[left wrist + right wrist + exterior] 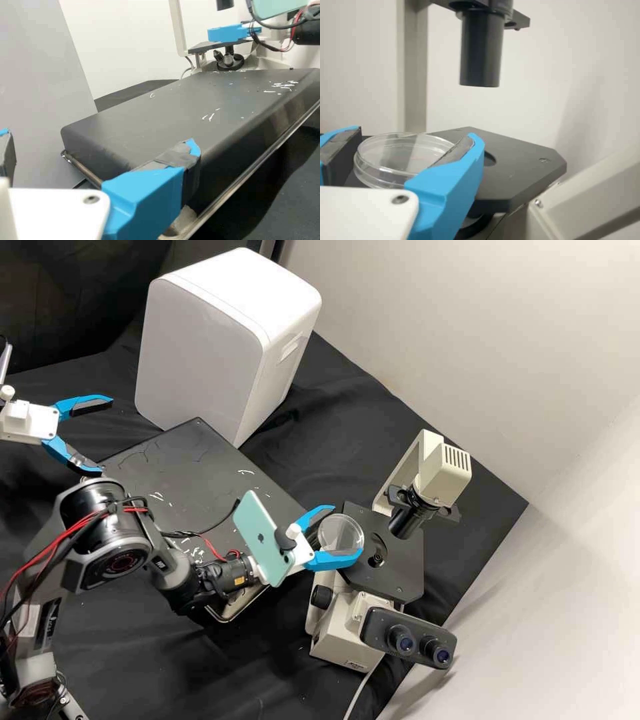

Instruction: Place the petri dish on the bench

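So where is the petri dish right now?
Mid-frame in the high view, the petri dish sits clamped in the right gripper, at the edge of the microscope stage.

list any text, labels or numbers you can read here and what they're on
Nothing reads clearly.
Pale print on the arm link: too blurred to read.
Small dark mark on the microscope base: too small to read.
The petri dish and white box: no print visible.
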{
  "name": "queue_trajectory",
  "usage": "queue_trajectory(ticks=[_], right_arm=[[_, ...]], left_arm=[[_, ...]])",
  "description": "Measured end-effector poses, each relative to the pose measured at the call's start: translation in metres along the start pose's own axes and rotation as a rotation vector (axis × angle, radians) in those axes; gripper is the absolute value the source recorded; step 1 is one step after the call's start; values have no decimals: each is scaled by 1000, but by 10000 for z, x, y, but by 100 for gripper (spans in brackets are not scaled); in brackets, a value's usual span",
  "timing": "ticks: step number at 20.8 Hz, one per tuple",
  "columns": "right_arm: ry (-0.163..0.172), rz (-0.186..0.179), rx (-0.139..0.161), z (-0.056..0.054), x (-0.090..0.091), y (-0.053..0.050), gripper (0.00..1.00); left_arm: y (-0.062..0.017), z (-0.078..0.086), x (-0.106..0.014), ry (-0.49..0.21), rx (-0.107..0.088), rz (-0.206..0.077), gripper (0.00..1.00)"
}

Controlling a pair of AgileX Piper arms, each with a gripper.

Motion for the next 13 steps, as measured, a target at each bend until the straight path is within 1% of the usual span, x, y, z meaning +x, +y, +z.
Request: queue_trajectory(ticks=[3, 6, 7, 8, 10, 11, 13], right_arm=[[18, -12, 1, -50, -135, -36, 0], [43, -19, 2, -113, -261, -53, 0], [46, -24, 2, -126, -293, -56, 0], [48, -32, 2, -140, -346, -63, 0], [48, -68, 15, -188, -482, -83, 0], [55, -79, 26, -215, -549, -89, 0], [79, -100, 30, -279, -680, -109, 0]], left_arm=[[0, 0, 0, 0, 0, 0, 100], [0, 0, 0, 0, 0, 0, 100], [0, 0, 0, 0, 0, 0, 100], [0, 0, 0, 0, 0, 0, 100], [0, 0, 0, 0, 0, 0, 100], [0, 0, 0, 0, 0, 0, 100], [0, 0, 0, 0, 0, 0, 100]])
